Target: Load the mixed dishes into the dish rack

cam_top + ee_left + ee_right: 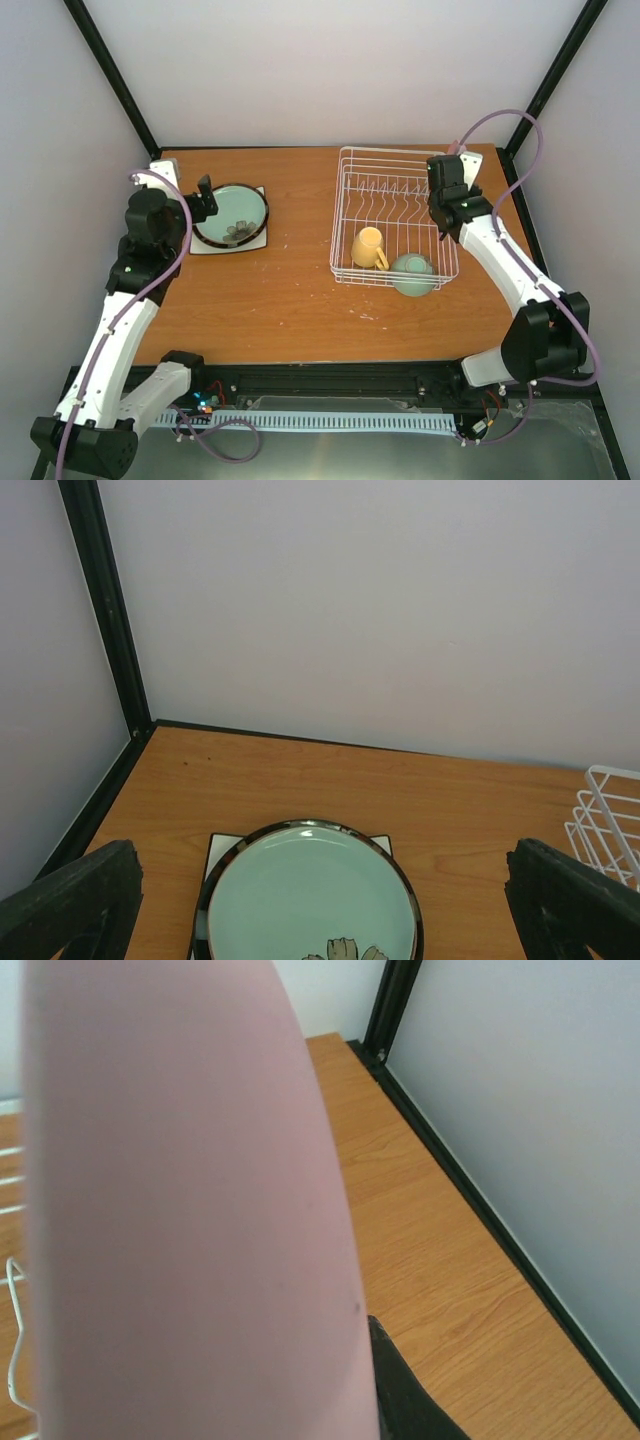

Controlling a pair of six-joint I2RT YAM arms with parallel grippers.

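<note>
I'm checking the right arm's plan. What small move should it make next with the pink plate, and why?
Probably lower the right gripper slightly, easing the pink plate down between the prongs of the dish rack. The gripper holds the plate over the rack's right side, and its prong rows look free.

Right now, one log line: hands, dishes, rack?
left hand open before dark-rimmed plate on white square plate | right hand holding pink plate over dish rack | yellow mug, mint-green bowl in rack
</note>
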